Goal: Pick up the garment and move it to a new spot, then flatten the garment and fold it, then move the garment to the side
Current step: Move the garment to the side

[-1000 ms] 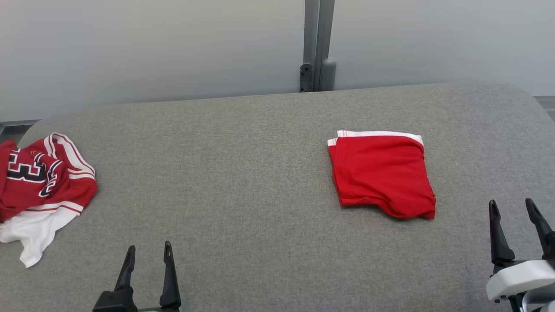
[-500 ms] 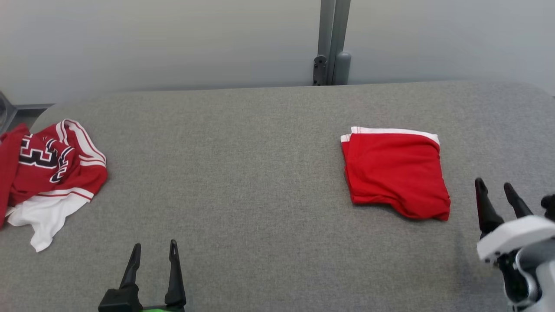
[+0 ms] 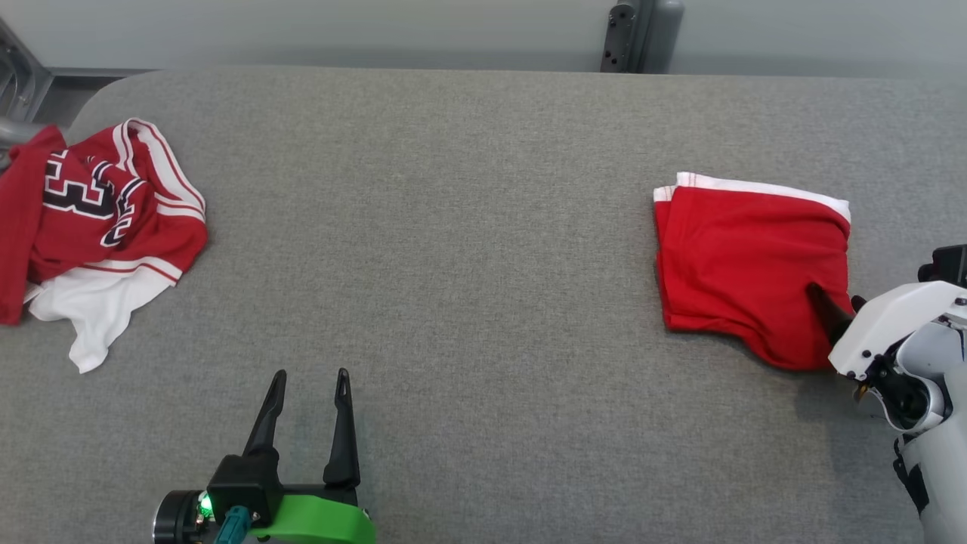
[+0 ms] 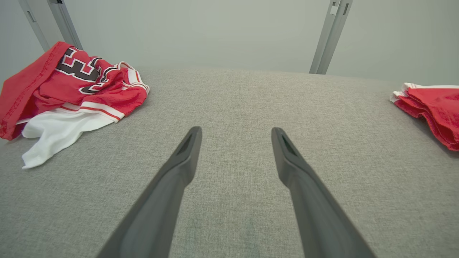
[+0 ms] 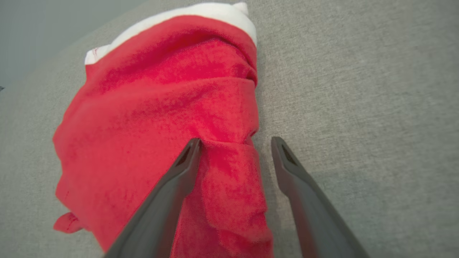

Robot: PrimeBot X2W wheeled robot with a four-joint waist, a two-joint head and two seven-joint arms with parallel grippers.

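Now the right gripper, in from the near right, straddles the folded garment at its right edge, jaws spread, seemingly to slide it aside; left gripper spread too.

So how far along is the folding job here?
Done, apparently: the plain red garment with a white band lies folded in a neat rectangle on the grey fabric tabletop. In hand: the right gripper, jaws open, straddles one edge of it, not yet closed. Left: moving it aside. The crumpled red-and-white numbered jersey lies untouched, and the left gripper hovers open over the tabletop.
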